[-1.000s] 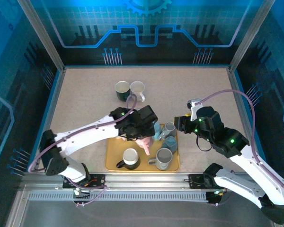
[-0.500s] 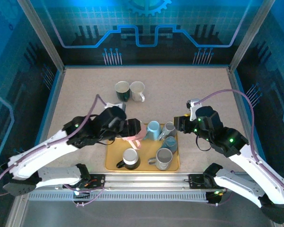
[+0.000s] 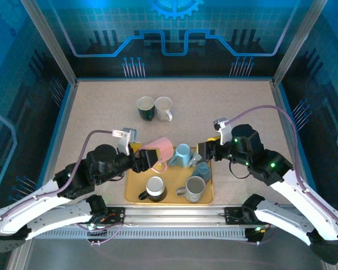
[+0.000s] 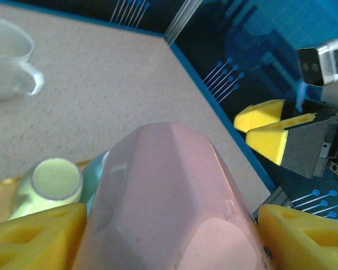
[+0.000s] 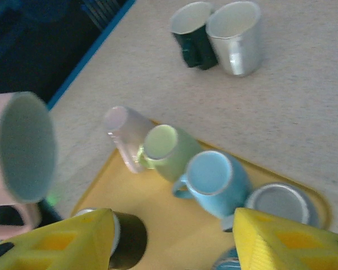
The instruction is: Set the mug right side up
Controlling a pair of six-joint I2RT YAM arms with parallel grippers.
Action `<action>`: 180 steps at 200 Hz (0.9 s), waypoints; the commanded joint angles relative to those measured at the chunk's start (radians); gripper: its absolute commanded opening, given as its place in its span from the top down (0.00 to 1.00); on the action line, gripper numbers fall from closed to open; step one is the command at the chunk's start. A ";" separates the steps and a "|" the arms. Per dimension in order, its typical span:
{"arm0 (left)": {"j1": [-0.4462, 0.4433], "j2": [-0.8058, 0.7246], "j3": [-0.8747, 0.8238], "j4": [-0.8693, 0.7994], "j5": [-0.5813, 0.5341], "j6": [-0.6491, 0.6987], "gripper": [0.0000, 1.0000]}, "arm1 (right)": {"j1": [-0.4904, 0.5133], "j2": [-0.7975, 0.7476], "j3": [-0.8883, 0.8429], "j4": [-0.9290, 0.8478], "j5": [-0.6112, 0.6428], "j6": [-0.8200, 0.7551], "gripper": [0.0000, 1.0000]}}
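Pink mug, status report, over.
Left end effector shut on pink mug, mug sideways above tray edge. Right end effector open, empty, close by. Below, other mugs on tray.

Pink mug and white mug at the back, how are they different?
The pink mug is held up by the left fingers; the white mug stands on the table. The pink mug is tipped sideways; the white mug is upright, mouth up. The pink mug is by the yellow tray; the white mug is farther back, beside a dark green mug. Both have a handle and look empty.
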 commanded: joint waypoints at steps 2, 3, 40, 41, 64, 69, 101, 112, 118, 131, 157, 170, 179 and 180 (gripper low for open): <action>0.004 -0.045 -0.059 0.374 0.027 0.092 0.47 | 0.013 0.011 0.010 0.063 -0.154 0.027 0.40; 0.004 -0.046 -0.061 0.381 0.028 0.092 0.47 | 0.014 0.011 0.010 0.065 -0.157 0.028 0.40; 0.011 -0.047 -0.154 0.587 0.089 0.098 0.48 | 0.012 0.012 -0.017 0.137 -0.286 0.098 0.33; 0.011 -0.048 -0.156 0.590 0.090 0.098 0.48 | 0.012 0.012 -0.018 0.139 -0.290 0.100 0.33; 0.015 -0.054 -0.231 0.747 0.111 0.109 0.52 | 0.011 -0.012 -0.038 0.153 -0.326 0.125 0.31; 0.016 -0.056 -0.244 0.771 0.110 0.105 0.52 | 0.008 -0.022 -0.042 0.153 -0.325 0.126 0.30; 0.022 -0.052 -0.332 0.966 0.120 0.107 0.53 | -0.044 -0.078 -0.109 0.236 -0.446 0.198 0.22; 0.024 -0.049 -0.356 1.016 0.120 0.108 0.53 | -0.070 -0.084 -0.136 0.291 -0.516 0.249 0.21; 0.024 -0.047 -0.364 1.037 0.121 0.111 0.54 | -0.085 -0.084 -0.152 0.329 -0.560 0.278 0.21; 0.028 -0.046 -0.371 1.061 0.119 0.113 0.54 | -0.104 -0.083 -0.188 0.417 -0.638 0.346 0.20; 0.046 -0.026 -0.373 1.100 0.147 0.075 0.54 | -0.108 -0.064 -0.195 0.440 -0.684 0.335 0.20; 0.056 -0.009 -0.368 1.119 0.170 0.042 0.54 | -0.107 -0.046 -0.187 0.439 -0.697 0.311 0.20; 0.059 0.003 -0.369 1.136 0.176 0.027 0.54 | -0.106 -0.031 -0.182 0.450 -0.712 0.306 0.20; 0.059 0.004 -0.369 1.138 0.176 0.027 0.54 | -0.106 -0.029 -0.182 0.453 -0.715 0.308 0.20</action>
